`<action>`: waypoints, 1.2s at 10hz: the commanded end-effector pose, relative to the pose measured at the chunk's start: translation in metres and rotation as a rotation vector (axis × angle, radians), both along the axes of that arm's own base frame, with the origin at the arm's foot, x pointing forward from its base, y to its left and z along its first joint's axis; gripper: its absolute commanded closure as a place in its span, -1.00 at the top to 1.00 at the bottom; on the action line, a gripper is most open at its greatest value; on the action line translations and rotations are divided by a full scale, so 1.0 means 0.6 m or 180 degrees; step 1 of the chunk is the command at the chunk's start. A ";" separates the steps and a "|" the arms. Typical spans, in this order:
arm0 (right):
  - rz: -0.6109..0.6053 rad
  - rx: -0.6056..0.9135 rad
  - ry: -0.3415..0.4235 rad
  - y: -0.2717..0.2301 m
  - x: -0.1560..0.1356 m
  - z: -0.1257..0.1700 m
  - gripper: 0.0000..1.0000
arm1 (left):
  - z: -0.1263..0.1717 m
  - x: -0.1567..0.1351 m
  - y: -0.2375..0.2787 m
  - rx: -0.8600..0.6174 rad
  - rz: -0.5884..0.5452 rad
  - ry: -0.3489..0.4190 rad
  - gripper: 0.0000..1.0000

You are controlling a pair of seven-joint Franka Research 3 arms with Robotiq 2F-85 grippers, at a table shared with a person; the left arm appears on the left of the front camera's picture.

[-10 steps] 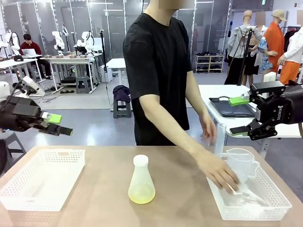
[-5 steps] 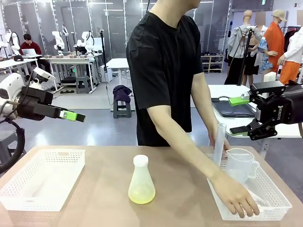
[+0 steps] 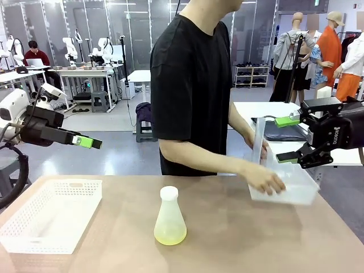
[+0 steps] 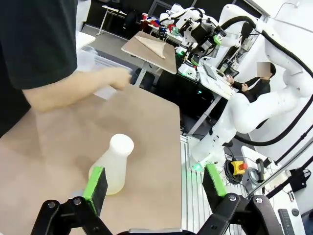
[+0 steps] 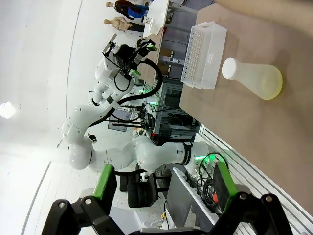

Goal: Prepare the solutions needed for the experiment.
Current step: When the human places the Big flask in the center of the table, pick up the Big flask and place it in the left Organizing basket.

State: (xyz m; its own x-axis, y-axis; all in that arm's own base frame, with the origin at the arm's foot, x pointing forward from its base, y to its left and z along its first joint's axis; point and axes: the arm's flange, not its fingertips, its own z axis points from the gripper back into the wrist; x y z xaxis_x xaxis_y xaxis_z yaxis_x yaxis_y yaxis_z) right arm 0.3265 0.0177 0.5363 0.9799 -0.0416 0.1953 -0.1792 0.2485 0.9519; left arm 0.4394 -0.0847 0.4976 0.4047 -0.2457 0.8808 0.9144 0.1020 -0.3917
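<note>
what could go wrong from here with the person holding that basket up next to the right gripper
1. The person's hand and the raised basket are right beside the open right gripper; an arm move might strike them.
2. The tall cylinder carried upright with that basket could tip over.
3. The flask of pale yellow liquid stands unguarded mid-table; a knock might spill it.

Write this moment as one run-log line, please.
Erlenmeyer flask with pale yellow liquid: upright, middle of table | left gripper: open, in air | right gripper: open, in air | person's hand: holds white basket above table
</note>
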 end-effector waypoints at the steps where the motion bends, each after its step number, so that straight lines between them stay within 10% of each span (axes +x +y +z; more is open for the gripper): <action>1: 0.0006 0.0032 -0.0028 0.001 0.002 0.000 1.00 | 0.000 0.000 0.001 0.0002 0.0005 -0.0002 1.00; 5: 0.0006 0.0032 -0.0028 0.001 0.002 0.000 1.00 | -0.034 0.073 -0.081 -0.0315 -0.0944 -0.1424 1.00; 12: 0.0006 0.0032 -0.0028 0.001 0.002 0.000 1.00 | -0.047 0.067 -0.108 -0.0223 -0.1000 -0.1544 1.00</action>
